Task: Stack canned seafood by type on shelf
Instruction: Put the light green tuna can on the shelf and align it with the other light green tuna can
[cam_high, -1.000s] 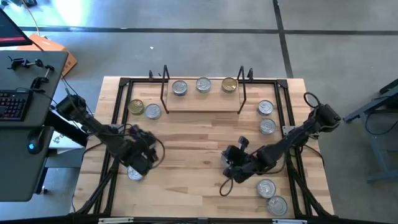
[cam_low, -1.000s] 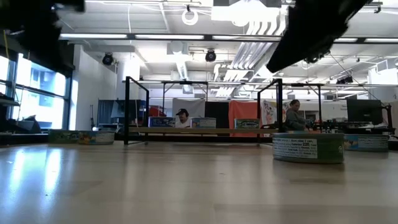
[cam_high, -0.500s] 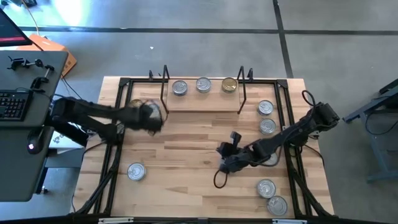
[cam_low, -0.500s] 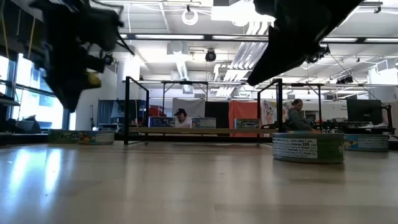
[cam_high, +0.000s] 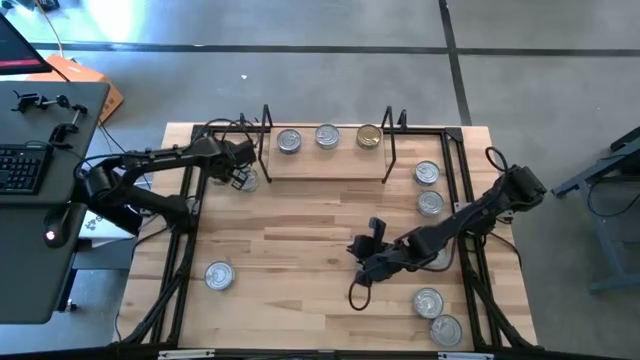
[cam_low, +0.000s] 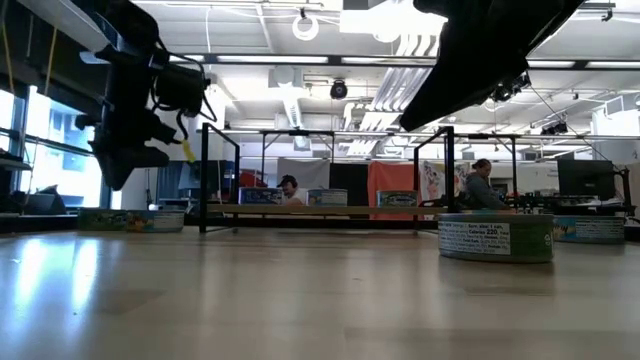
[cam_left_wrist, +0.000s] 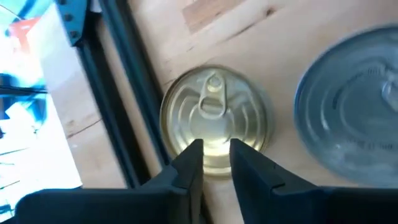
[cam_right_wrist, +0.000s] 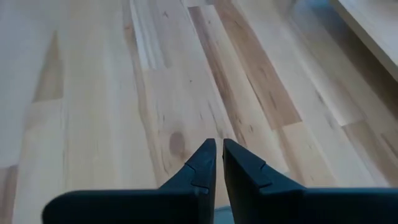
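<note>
Two silver tins (cam_high: 289, 141) (cam_high: 327, 137) and a gold tin (cam_high: 368, 136) stand on the shelf (cam_high: 330, 162) at the far edge. Beside the shelf's left end a gold tin (cam_left_wrist: 214, 118) and a silver tin (cam_left_wrist: 354, 124) rest on the table. My left gripper (cam_left_wrist: 216, 155) hangs above the gold one, well off the table in the low view (cam_low: 122, 165), its fingers a narrow gap apart with nothing between them. Mid-table, my right gripper (cam_high: 362, 255) (cam_right_wrist: 219, 152) is shut and empty above the table.
More silver tins lie loose on the table: one near left (cam_high: 218, 275), two by the shelf's right end (cam_high: 427, 173) (cam_high: 430, 203), two under my right arm (cam_high: 437, 256) and gripper, two near right (cam_high: 428, 301) (cam_high: 445, 328). A black frame (cam_high: 190, 200) edges the table. People sit in the room beyond.
My left gripper has swung from over the near-left silver tin toward the far edge and now hangs over the tins beside the shelf's left end. That near-left tin has stayed on the table. My right gripper has shifted a little to the left.
</note>
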